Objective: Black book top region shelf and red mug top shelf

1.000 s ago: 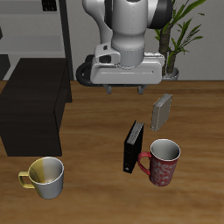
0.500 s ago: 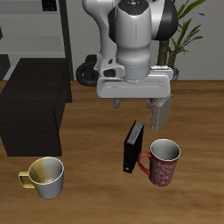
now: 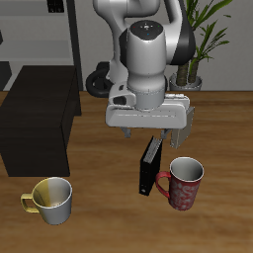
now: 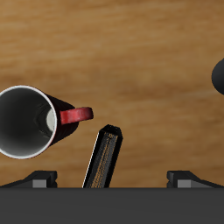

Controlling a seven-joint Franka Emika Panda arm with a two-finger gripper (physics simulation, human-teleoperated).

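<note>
Exterior view. We see the gripper (image 3: 150,132) hanging over the wooden bench (image 3: 99,212), directly above the upper end of the black book (image 3: 150,166). Its two fingers are spread wide, one to each side of the book's top edge, with nothing between the pads; it holds nothing. The black book stands on edge, slightly tilted, its spine toward the camera. Just beside it, nearer the bench's front edge, sits the red mug (image 3: 184,184), upright, its handle turned toward the book; handle and book look very close, and we cannot tell whether they touch. The shelf (image 3: 38,121) stands well apart from both, a low dark cabinet with its flat top bare. A yellow-and-white mug (image 3: 51,200) stands upright in front of the shelf, near the bench's front edge. The grey book is partly hidden behind the gripper body; much of it still shows. A potted plant (image 3: 198,40) stands at the back.

Wrist view. We look straight down on the black book (image 4: 103,157), seen edge-on, pale pages showing between dark covers, lying between the two fingertips (image 4: 40,178), which sit far apart. The red mug (image 4: 28,121) shows its dark inside and pale rim, handle pointing toward the book, with a narrow gap visible here. A dark rounded object (image 4: 218,75) is cut off at the frame edge.
</note>
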